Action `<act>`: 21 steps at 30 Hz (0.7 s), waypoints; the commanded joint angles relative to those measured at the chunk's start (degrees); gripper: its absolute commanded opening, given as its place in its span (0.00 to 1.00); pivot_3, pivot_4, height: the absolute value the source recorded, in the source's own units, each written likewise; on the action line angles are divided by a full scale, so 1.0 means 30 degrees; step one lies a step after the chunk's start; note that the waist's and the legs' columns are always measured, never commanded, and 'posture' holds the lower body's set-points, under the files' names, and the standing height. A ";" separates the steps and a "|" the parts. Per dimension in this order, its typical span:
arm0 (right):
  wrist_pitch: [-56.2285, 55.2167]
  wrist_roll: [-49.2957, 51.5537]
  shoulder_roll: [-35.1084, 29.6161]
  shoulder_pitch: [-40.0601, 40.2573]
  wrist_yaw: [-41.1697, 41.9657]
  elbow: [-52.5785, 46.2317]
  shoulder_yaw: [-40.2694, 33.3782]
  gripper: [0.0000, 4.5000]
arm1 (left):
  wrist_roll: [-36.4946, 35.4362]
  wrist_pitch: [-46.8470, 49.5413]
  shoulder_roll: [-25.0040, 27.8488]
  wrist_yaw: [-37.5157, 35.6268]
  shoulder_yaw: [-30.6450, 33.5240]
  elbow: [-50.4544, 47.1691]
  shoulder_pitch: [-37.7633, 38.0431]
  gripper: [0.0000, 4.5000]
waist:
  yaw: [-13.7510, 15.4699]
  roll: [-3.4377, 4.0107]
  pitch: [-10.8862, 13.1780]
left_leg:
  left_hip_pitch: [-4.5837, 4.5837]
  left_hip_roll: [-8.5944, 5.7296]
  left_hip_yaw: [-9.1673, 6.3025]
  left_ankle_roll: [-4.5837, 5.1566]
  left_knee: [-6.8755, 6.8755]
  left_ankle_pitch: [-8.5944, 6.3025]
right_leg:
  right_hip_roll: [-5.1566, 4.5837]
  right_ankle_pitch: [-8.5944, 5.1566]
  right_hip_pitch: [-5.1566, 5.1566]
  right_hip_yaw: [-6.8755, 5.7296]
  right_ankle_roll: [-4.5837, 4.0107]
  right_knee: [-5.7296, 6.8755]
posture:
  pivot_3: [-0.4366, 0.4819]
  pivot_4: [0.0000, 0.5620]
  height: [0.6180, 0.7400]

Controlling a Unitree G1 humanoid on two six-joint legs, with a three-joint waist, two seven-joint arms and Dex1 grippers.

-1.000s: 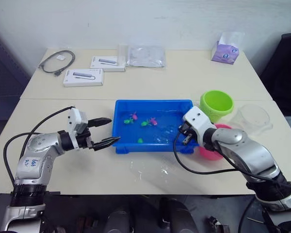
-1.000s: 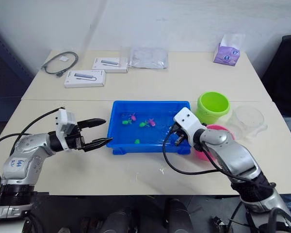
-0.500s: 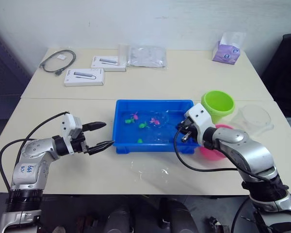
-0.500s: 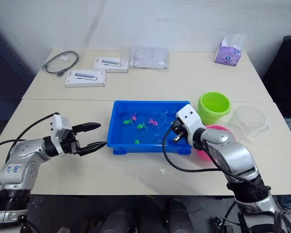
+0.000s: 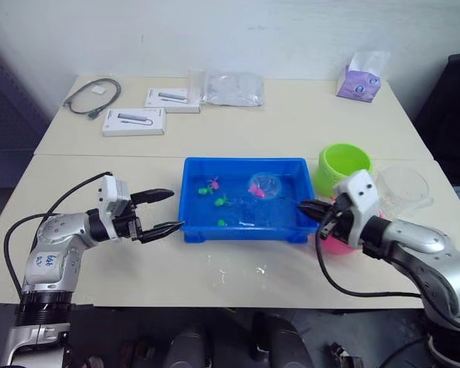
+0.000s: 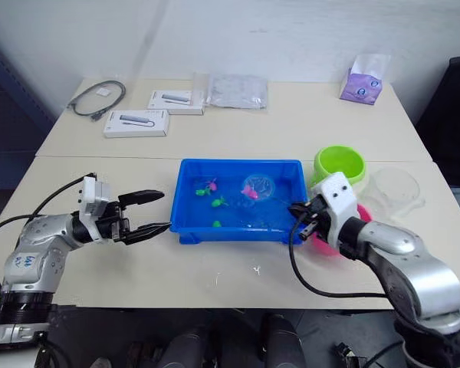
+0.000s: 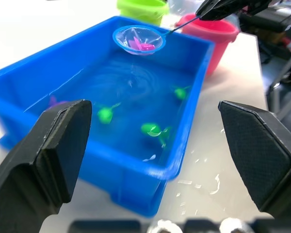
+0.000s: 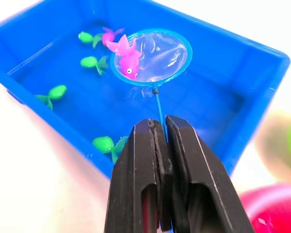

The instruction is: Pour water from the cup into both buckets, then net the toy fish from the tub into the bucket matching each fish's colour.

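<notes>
The blue tub [image 5: 241, 161] holds water with several green toy fish [image 8: 89, 61] and a pink one [image 8: 109, 35]. Above the tub's far right part hangs the net [image 5: 263, 185] with one pink fish [image 8: 127, 60] lying in it. My right gripper [image 5: 302, 205] is shut on the net's thin handle, just past the tub's right rim and in front of the pink bucket [image 7: 218, 36]. The lime green bucket [image 5: 345, 165] stands behind it, and the clear cup [image 5: 402, 184] is to its right. My left gripper [image 5: 176, 209] is open and holds nothing, just left of the tub.
A grey cable [image 5: 90, 96], two white boxes [image 5: 133, 121], a plastic bag [image 5: 231, 88] and a tissue pack [image 5: 358, 77] lie along the table's far side. Water drops [image 5: 241, 272] spot the table in front of the tub.
My right gripper has drawn back to the right, off the tub's right end, and the net now hangs above the water with a pink fish in it. The left gripper has barely shifted.
</notes>
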 commanded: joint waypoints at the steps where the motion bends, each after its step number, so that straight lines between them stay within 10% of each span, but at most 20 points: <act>1: -0.1699 0.1254 -0.0057 0.2377 0.0955 -0.2253 -0.3854 0.00 | -0.0403 0.0082 -0.0644 -0.0498 -0.0792 -0.0239 -0.1267 1.00 | 0.0151 0.0000 0.0000 | -0.0001 -0.0006 -0.0004 0.0000 0.0001 0.0000 | 0.0007 0.0000 0.0003 -0.0003 0.0000 0.0000 | 0.48 0.27 1.00; 10: -0.4926 0.2858 0.1387 0.9057 0.1963 -0.3989 -1.0534 0.00 | -0.0188 0.0675 -0.2464 -0.1035 -0.2879 -0.0127 -0.2935 1.00 | 0.0408 -0.0003 -0.0002 | 0.0040 -0.0016 0.0023 0.0021 -0.0015 -0.0004 | 0.0065 0.0013 0.0035 0.0044 0.0023 -0.0008 | 0.48 0.27 1.00; 21: -1.4880 -0.4717 0.2647 1.3298 0.2193 -0.0852 -0.9866 0.00 | 0.0227 0.0591 -0.3582 -0.1055 -0.3715 0.0542 -0.3835 1.00 | 0.0329 -0.0004 -0.0003 | 0.0084 -0.0022 0.0091 0.0029 -0.0011 -0.0008 | 0.0076 0.0015 0.0035 0.0136 0.0027 -0.0067 | 0.48 0.27 1.00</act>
